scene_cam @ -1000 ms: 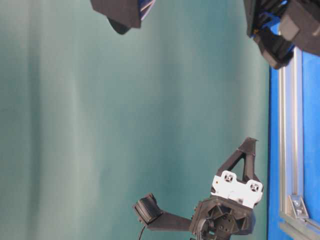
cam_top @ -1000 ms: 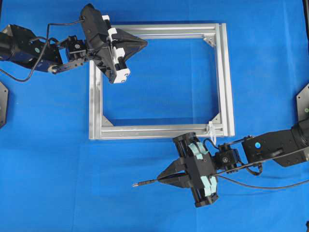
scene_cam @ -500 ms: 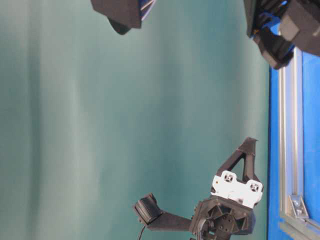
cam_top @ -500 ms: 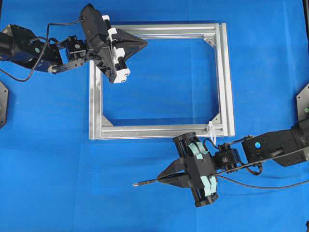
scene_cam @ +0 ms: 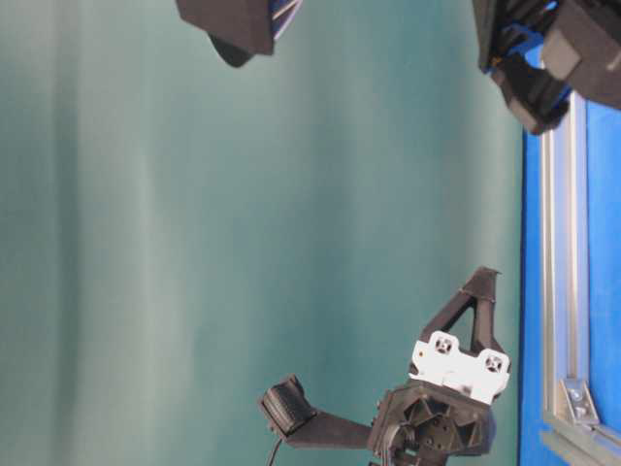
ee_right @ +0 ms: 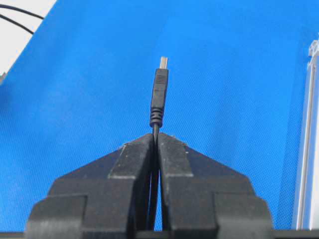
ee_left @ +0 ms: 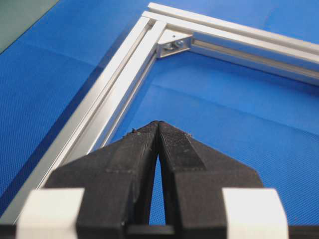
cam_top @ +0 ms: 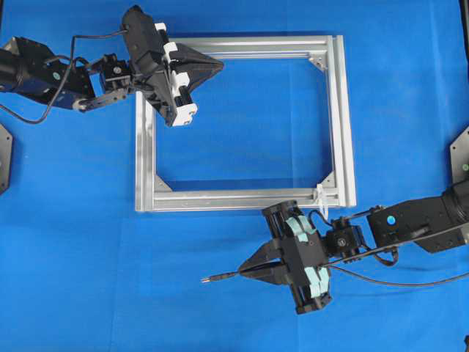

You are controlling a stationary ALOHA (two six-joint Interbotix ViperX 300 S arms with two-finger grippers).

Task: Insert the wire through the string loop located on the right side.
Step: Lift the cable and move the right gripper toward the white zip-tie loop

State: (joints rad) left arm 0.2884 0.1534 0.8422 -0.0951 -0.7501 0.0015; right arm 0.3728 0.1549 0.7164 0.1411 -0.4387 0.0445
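So, landmark = the silver frame (cam_top: 342, 117), lying flat on the blue table (cam_top: 73, 279). Right claw (cam_top: 242, 272) sits just outside the frame's near rail, twd its right end, w/ its fingers (ee_right: 137, 159) pressed together on the wire (cam_top: 220, 277). The plug tip sticks out past the fingertips, pointing away from the frame's right side and running roughly parallel to the near rail; in the right wrist view the plug (ee_right: 159, 92) stands straight out from the pinch, above the cloth, w/ a strip of frame at the edge. Rest of the wire trails back under the right arm and off past the frame's right side. String loop (cam_top: 321, 196) hangs at the frame's near right corner, on the outer face, just beside the right arm's wrist and apart from the plug tip; nothing passes thru it. Left claw (cam_top: 218, 66) is over the frame's far rail, nearer the far left corner, fingers (ee_left: 172, 144) closed tip to tip w/ nothing between them; its wrist view looks along the rail to a corner bracket (ee_left: 174, 44).
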